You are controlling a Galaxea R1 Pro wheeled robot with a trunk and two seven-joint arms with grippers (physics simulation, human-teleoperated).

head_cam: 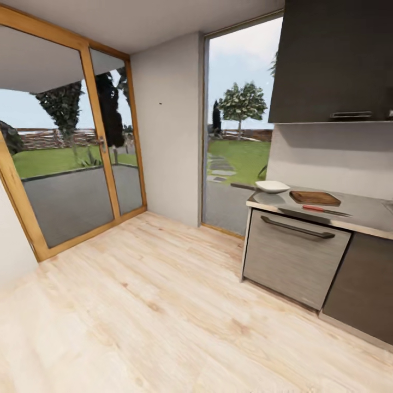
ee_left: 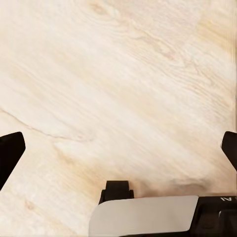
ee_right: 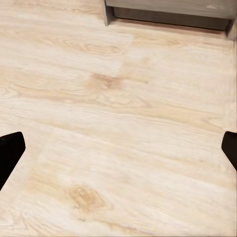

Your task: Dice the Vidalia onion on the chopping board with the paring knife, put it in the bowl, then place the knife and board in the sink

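While both claws, left (ee_left: 118,148) and right (ee_right: 118,148), are being held wide open and empty, the far-right glossy grey worktop (head_cam: 367,214) is being kept well clear of.

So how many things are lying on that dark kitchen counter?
3: a white squarish bowl at the window end, a dark brown wooden chopping board beside it, and a red-handled paring knife nearer the front edge. The counter runs out of frame, so more may be hidden.
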